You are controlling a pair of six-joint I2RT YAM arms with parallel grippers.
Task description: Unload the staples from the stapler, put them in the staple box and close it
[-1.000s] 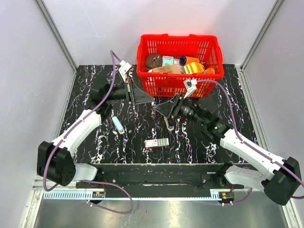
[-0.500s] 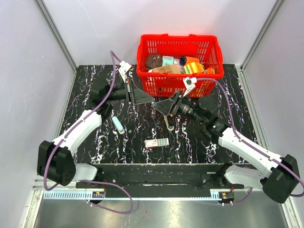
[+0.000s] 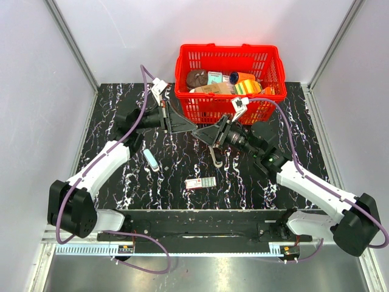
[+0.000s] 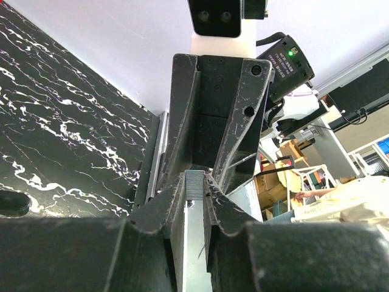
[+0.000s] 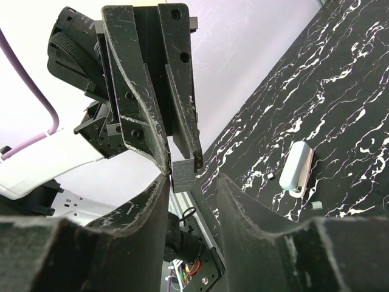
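Observation:
My left gripper [image 3: 192, 129] is shut on a short grey strip of staples [image 4: 196, 185] and holds it above the table in front of the basket. The strip also shows in the right wrist view [image 5: 184, 167], pinched at the tips of the left gripper's fingers [image 5: 159, 91]. My right gripper [image 3: 200, 135] faces the left one tip to tip. It is open, with its jaws on either side of the strip [image 5: 191, 182]. The small dark and silvery stapler [image 3: 216, 156] is on the table just below the right gripper.
A red basket [image 3: 267, 61] full of goods stands at the back centre. A pale blue pill-shaped object [image 3: 151, 159] lies on the black marbled table to the left of the stapler. A red-and-white box [image 3: 200, 183] lies nearer the front. Small loose bits [image 5: 316, 205] lie by the pill-shaped object.
My right gripper has moved left towards the left gripper, and its open jaws now straddle the staple strip. The left arm and the stapler have not moved.

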